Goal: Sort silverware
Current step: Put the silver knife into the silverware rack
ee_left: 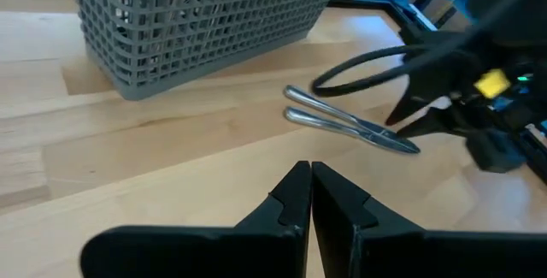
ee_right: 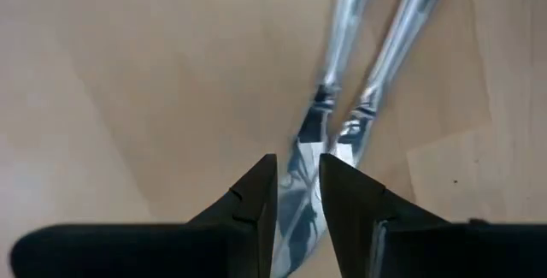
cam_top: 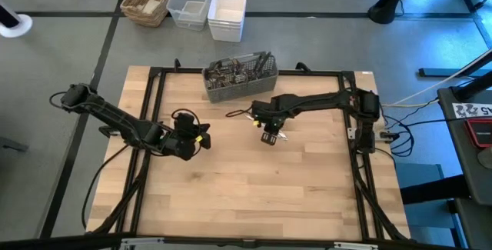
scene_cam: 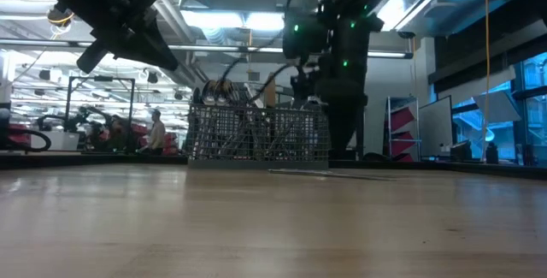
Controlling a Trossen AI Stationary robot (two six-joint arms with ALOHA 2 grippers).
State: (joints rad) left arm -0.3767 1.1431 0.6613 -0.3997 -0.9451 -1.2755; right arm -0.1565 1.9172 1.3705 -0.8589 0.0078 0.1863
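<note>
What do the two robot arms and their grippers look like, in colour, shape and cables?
Both arms are black, slim and jointed, with black cables running along them. The left gripper has two dark wedge-shaped fingers tapering to points. The right gripper has the same dark angular fingers. A small yellow mark shows near each wrist, and green lights glow on one arm in the low view.

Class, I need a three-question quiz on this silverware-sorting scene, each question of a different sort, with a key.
1. True or false: the left gripper is shut with nothing in it.
2. Multiple choice: the two silver pieces on the table lie A) inside the mesh caddy, B) under the right gripper, C) beside the wicker basket.
3. Fill in: behind the table, on the floor, stand a wicker basket, a clear bin and a ____ bin.

Key: 1 true; 2 B; 3 white.
</note>
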